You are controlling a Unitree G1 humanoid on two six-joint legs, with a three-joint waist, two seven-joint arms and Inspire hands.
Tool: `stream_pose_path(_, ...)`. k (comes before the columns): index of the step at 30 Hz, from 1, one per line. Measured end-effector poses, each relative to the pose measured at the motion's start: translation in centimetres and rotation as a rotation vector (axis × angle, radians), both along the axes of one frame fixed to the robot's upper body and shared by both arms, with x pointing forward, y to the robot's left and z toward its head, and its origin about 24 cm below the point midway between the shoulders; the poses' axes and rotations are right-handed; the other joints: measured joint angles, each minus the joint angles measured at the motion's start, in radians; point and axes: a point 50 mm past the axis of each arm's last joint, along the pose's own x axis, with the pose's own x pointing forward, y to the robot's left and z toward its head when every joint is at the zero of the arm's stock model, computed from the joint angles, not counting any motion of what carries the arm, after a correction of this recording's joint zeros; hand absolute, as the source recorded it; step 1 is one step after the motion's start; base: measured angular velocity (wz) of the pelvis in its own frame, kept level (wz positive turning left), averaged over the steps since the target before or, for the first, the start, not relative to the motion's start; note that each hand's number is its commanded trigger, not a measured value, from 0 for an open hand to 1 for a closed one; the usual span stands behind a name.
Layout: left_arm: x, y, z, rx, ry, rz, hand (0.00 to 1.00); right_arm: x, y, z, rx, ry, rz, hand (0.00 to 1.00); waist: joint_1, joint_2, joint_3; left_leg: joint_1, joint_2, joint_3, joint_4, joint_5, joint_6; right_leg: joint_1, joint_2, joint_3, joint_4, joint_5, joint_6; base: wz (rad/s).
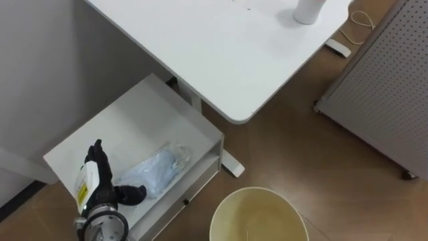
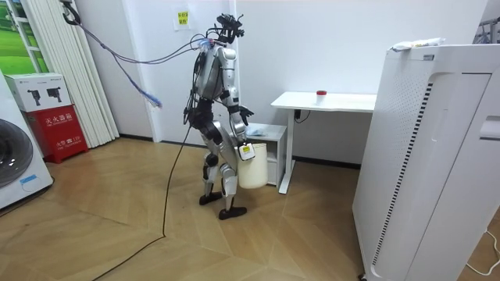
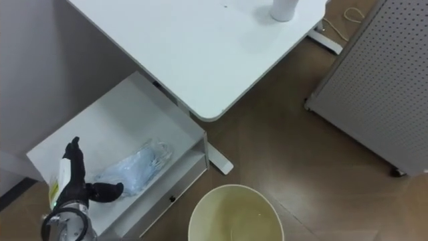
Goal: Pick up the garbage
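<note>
Clear, bluish plastic: the crumpled bag lies on the low white cabinet beside the desk, not yet picked up. The left robot hand hovers just beside it, spread wide and holding nothing, thumb pointing at the bag. This looks like the reach before the grab. Next, the hand likely needs to slide over, close on the bag and carry it to the cream bucket below. The right robot hand holds that bucket by its rim.
</note>
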Motion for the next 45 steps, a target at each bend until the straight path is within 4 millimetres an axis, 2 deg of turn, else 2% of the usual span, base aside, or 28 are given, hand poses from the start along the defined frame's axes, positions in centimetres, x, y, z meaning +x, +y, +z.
stream_pose_path(4,0.1,-0.4,0.0,0.018,0.004,-0.027,0.00,0.6,0.0,0.3,-0.010,-0.020,-0.002,1.00,-0.014,0.011,0.0065,-0.035,-0.001,-0.006,0.023,-0.001,0.000,-0.029,-0.001,0.000,0.012,0.002,-0.002,0.03)
stream_pose_path(12,-0.4,-1.3,-1.1,0.037,0.066,-0.065,0.00,1.5,0.2,0.8,-0.003,-0.053,0.004,1.00,-0.049,0.013,0.0088,-0.116,0.006,-0.003,0.078,-0.013,-0.002,-0.105,0.004,0.009,0.053,0.005,-0.007,-0.02)
stream_pose_path(16,0.3,-1.9,-0.5,0.106,0.065,-0.120,0.00,1.6,0.3,0.9,0.010,-0.064,-0.007,1.00,-0.054,0.014,0.0094,-0.157,0.024,0.004,0.133,-0.033,-0.002,-0.137,0.020,0.028,0.075,0.005,-0.008,-0.12)
stream_pose_path(19,0.9,-2.2,0.1,0.139,0.057,-0.152,0.00,1.7,0.4,0.9,0.028,-0.072,-0.030,1.00,-0.068,0.014,0.0096,-0.186,0.027,0.002,0.169,-0.045,-0.002,-0.161,0.020,0.026,0.102,-0.001,-0.012,-0.04)
stream_pose_path(21,1.5,-2.5,0.5,0.155,0.052,-0.179,0.40,2.0,0.6,1.1,0.037,-0.088,-0.046,1.00,-0.070,0.014,0.0102,-0.224,0.035,0.004,0.213,-0.059,-0.001,-0.198,0.022,0.029,0.135,-0.007,-0.014,-0.11)
stream_pose_path(22,1.6,-2.5,0.5,0.160,0.066,-0.187,0.91,2.1,0.6,1.2,0.042,-0.095,-0.054,1.00,-0.071,0.014,0.0103,-0.238,0.036,0.005,0.229,-0.064,0.000,-0.213,0.022,0.032,0.150,-0.010,-0.013,-0.08)
stream_pose_path(23,1.6,-2.5,0.4,0.166,0.077,-0.191,1.00,2.2,0.5,1.2,0.042,-0.097,-0.055,1.00,-0.072,0.012,0.0105,-0.244,0.036,0.006,0.237,-0.067,0.001,-0.221,0.022,0.035,0.160,-0.013,-0.013,-0.04)
stream_pose_path(25,1.4,-2.1,0.1,0.206,0.118,-0.204,1.00,2.3,0.4,1.3,0.042,-0.103,-0.054,1.00,-0.082,0.006,0.0135,-0.271,0.037,0.011,0.275,-0.080,0.002,-0.257,0.022,0.053,0.208,-0.032,-0.010,0.00)
stream_pose_path(28,1.1,-1.4,-0.2,0.295,0.155,-0.223,1.00,2.6,0.6,1.5,0.049,-0.115,-0.050,1.00,-0.094,0.003,0.0146,-0.299,0.047,0.024,0.309,-0.092,0.006,-0.286,0.024,0.057,0.237,-0.038,-0.010,-0.08)
stream_pose_path(30,1.8,-0.2,0.9,0.366,0.132,-0.197,1.00,2.8,0.8,1.6,0.058,-0.123,-0.049,1.00,-0.096,0.003,0.0145,-0.322,0.061,0.028,0.345,-0.107,0.005,-0.305,0.035,0.058,0.250,-0.041,-0.013,-0.17)
stream_pose_path(37,2.7,1.7,2.3,0.519,0.161,-0.167,1.00,3.3,1.1,1.9,0.072,-0.130,-0.042,1.00,-0.118,0.003,0.0144,-0.355,0.068,0.028,0.370,-0.112,0.004,-0.337,0.036,0.056,0.266,-0.039,-0.018,-0.03)
stream_pose_path(45,2.1,1.8,1.6,0.573,0.208,-0.183,1.00,3.3,1.1,1.9,0.094,-0.125,-0.039,1.00,-0.121,0.004,0.0137,-0.347,0.068,0.032,0.356,-0.111,0.004,-0.335,0.037,0.056,0.265,-0.038,-0.019,-0.02)
